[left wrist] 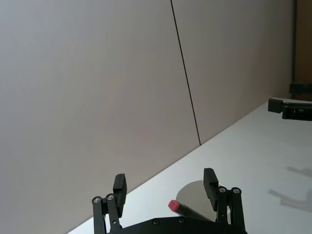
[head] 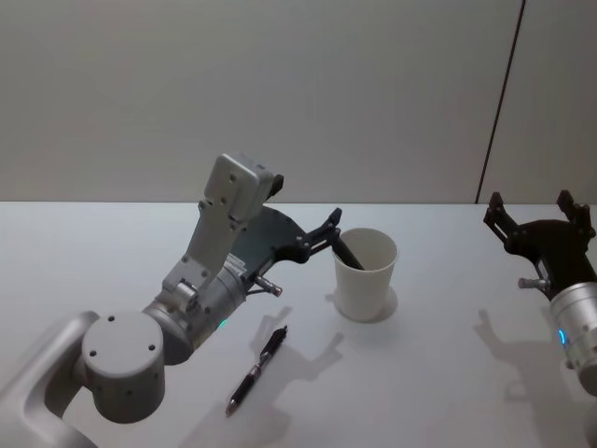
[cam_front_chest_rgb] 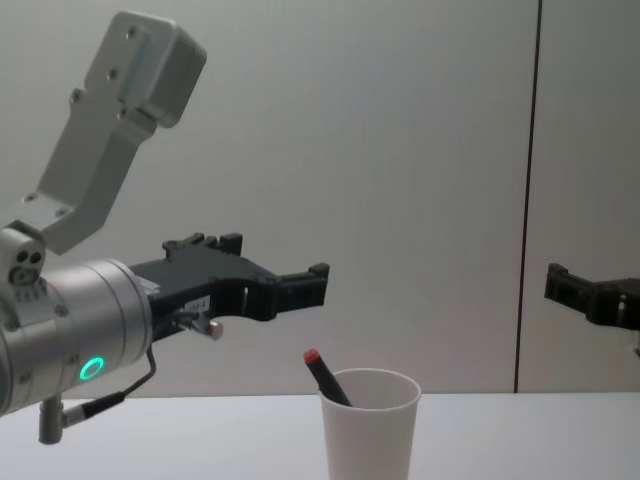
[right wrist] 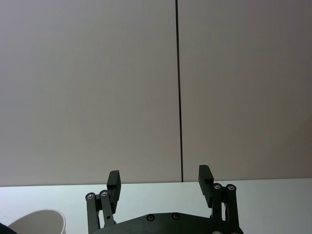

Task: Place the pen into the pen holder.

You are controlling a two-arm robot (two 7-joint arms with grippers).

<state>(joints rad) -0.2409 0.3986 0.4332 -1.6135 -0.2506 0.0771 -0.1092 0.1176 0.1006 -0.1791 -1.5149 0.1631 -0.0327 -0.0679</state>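
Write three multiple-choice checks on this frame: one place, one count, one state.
1. Where is the red-ended pen?
A) standing in the white paper cup
B) lying flat outside it
C) clamped in a gripper

2. How many pens show in the head view?
A) one
B) two
C) three

3. How do the jaws of the left gripper stand?
A) open, holding nothing
B) shut on the pen
C) shut on the cup's rim

Answers:
1 A: its red end leans out over the cup's rim.
2 B: one is in the cup, and a second dark pen lies on the table nearer the robot.
3 A: the jaws are apart beside the cup. The right gripper, off to the right, is open too.
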